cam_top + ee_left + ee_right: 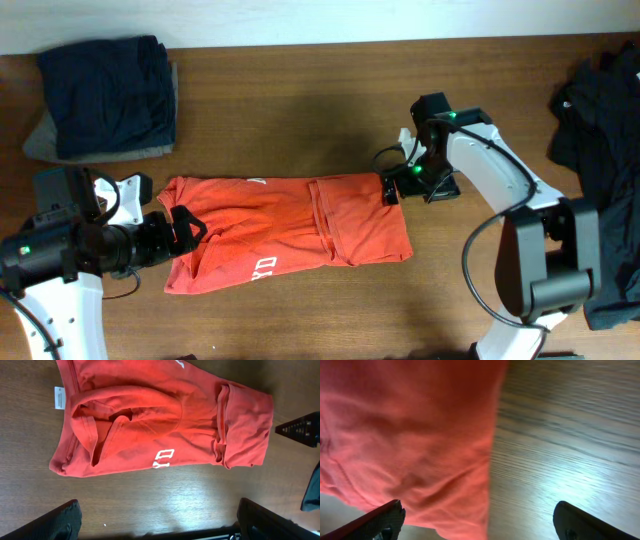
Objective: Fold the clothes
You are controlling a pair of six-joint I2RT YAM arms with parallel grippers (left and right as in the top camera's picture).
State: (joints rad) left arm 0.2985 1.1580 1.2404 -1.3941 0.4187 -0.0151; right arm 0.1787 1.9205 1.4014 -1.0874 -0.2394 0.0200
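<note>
T-shirt (290, 230), orange-red, lying partly folded on table (300, 110), stretched between both grippers. Left gripper (183, 225): fingers wide apart, clasping nothing, poised above rumpled end of cloth, white lettering (164, 457) just ahead. Right gripper (392, 185): fingers spread too, empty, low over opposite edge, red fabric to one side, bare wood to the other. Off to left gripper's side, well apart, folded navy-and-grey stack (110, 95); behind right gripper, black heap (600, 110).
</note>
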